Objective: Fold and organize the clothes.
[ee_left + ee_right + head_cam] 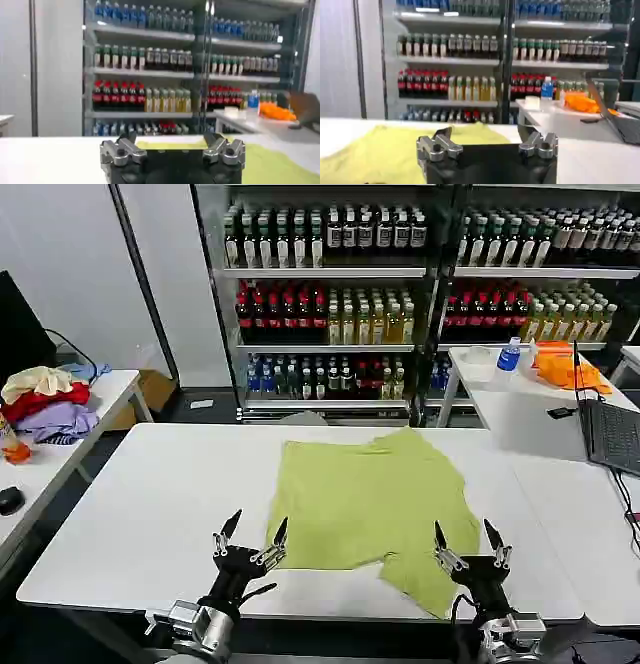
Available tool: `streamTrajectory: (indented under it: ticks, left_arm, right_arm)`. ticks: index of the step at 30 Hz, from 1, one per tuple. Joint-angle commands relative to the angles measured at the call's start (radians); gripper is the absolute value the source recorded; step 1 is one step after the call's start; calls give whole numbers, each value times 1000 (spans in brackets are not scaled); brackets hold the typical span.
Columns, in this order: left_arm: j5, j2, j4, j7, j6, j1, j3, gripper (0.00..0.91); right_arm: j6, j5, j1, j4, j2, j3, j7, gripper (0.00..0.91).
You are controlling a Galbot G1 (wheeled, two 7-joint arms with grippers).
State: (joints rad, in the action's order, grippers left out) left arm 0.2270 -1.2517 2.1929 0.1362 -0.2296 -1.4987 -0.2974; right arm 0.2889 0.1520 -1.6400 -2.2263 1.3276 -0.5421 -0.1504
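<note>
The clothes are one lime yellow-green T-shirt (365, 502) lying partly folded and rumpled on the white table (150, 504), plain side up, with a sleeve or corner trailing toward the front edge. My left gripper (250, 536) hovers open at the shirt's near left corner, fingers spread and empty. My right gripper (468, 539) stands open at the shirt's near right corner, also empty. The left wrist view shows the shirt (280, 165) beyond the left gripper (172, 145). In the right wrist view the shirt (380, 150) spreads out behind the right gripper (487, 142).
A side table at the left holds a red, cream and lavender pile of clothes (45, 404). On the right table lie a laptop (610, 434), an orange cloth (565, 369) and a water bottle (508, 356). Shelves of drink bottles (330, 304) stand behind.
</note>
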Motion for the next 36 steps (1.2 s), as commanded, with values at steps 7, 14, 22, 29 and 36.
streamTrajectory:
  ticks: [7, 14, 22, 29, 36]
  left_arm:
    - [-24, 47, -25, 17, -333, -19, 7, 907]
    - [-11, 61, -59, 29, -346, 21, 24, 907]
    - [58, 71, -80, 29, -335, 78, 43, 907]
    - [112, 64, -122, 42, -339, 135, 61, 907]
    - [119, 66, -158, 66, -349, 146, 74, 111]
  right_arm:
    - [175, -41, -36, 34, -1, 35, -27, 907]
    - [186, -38, -26, 69, 2, 53, -32, 907]
    - [191, -38, -15, 91, 17, 75, -33, 907]
    - [193, -39, -12, 99, 26, 81, -38, 907]
    - [204, -39, -17, 97, 33, 82, -44, 705]
